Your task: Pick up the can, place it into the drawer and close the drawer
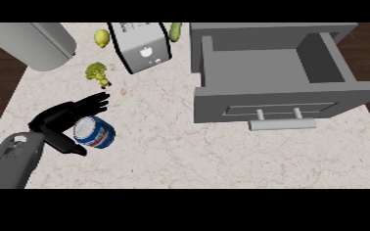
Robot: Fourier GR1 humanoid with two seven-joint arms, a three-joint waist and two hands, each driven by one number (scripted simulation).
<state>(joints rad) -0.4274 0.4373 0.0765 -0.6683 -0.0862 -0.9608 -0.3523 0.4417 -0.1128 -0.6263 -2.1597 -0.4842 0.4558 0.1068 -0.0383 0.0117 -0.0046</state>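
I have the can (95, 132) tipped over on the bench (173, 149) at lower left, with its pale end facing up-left into the left hand (54, 122) and its long axis running down-right. The fingers (90, 103) are spread wide above it and the thumb lies below, not closed; I cannot tell whether the palm touches it. The open drawer (253, 68) sits well apart to the right.

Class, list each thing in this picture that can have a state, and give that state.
drawer: pulled open, nothing showing inside.
can: on the counter, outside the drawer.
left hand: open, fingers straight, thumb and fingers either side of the can.
right hand: not in view.
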